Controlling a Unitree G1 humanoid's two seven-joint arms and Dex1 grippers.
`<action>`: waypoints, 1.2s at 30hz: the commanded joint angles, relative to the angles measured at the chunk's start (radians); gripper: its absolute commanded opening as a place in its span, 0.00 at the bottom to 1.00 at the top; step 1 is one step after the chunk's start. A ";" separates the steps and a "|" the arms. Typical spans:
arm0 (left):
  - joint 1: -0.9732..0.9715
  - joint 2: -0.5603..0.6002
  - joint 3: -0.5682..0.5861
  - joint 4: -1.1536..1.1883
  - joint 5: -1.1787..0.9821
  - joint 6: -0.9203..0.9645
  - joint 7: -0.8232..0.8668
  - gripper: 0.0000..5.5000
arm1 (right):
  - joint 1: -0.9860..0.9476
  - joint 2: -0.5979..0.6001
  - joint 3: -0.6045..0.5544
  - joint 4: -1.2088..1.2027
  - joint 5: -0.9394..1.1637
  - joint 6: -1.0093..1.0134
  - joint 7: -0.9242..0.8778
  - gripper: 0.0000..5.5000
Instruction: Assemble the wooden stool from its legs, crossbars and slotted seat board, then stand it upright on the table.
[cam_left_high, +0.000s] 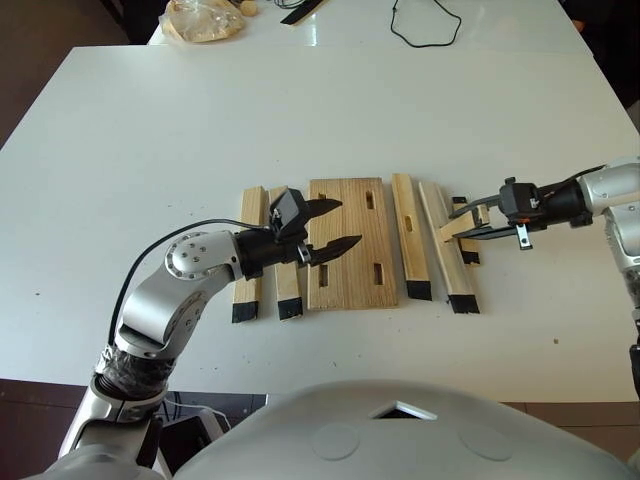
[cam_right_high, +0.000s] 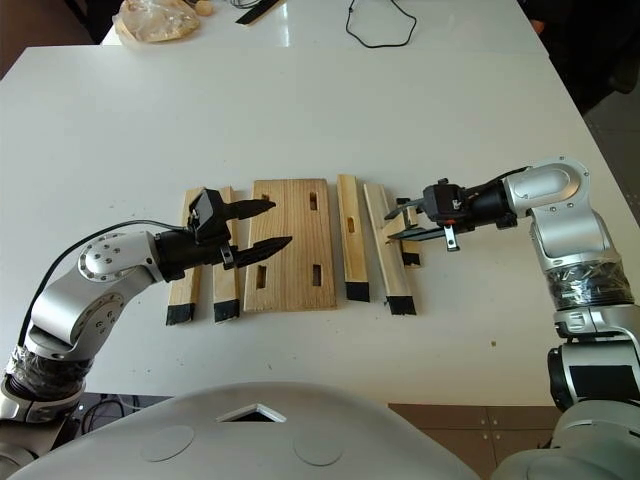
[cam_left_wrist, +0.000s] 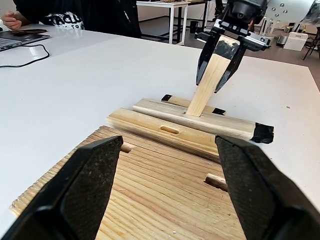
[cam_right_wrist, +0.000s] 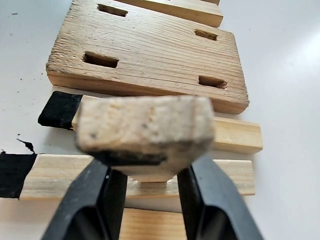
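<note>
1. Seat board (cam_left_high: 347, 243): one, lying flat at the middle of the white table (cam_left_high: 150, 150). Four slots are counted in its face.
2. Legs (cam_left_high: 410, 237): four, all lying flat and roughly parallel to the board's long edges. Two lie on the robot's left of the board and two on its right. Each has a black near end.
3. Crossbars: two.
   - One crossbar (cam_left_wrist: 207, 85) is clamped in the right gripper (cam_left_high: 468, 224). It is tilted, and its lower end is in the slot of the outermost right leg.
   - The second crossbar (cam_left_high: 466, 240) lies flat just beyond that leg and has black ends.
4. Right arm: the forearm reaches in from the right, about level, with the gripper pointing toward the board. Its fingers (cam_right_wrist: 95, 200) are clenched on either side of the crossbar's upper end.
5. Left arm: the elbow is bent and the forearm crosses over the two left legs. The left gripper (cam_left_high: 342, 224) hangs over the board's left edge. Its fingers (cam_left_wrist: 90, 185) are spread wide and grasp nothing. They do not touch the board.
6. Assembly status: only the held crossbar is set in a leg, and the stool is not yet standing.
</note>
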 joint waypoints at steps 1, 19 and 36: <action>0.011 0.002 -0.008 -0.019 0.014 0.010 0.005 0.62 | 0.007 -0.032 0.067 0.001 0.003 0.101 0.062 0.24; 0.011 0.025 -0.036 -0.028 0.019 0.031 -0.034 0.62 | 0.055 0.029 0.208 0.204 -0.061 0.050 0.034 0.24; -0.014 0.032 -0.028 0.004 0.035 0.019 -0.057 0.62 | -0.052 0.155 0.086 0.305 -0.051 0.045 -0.133 0.50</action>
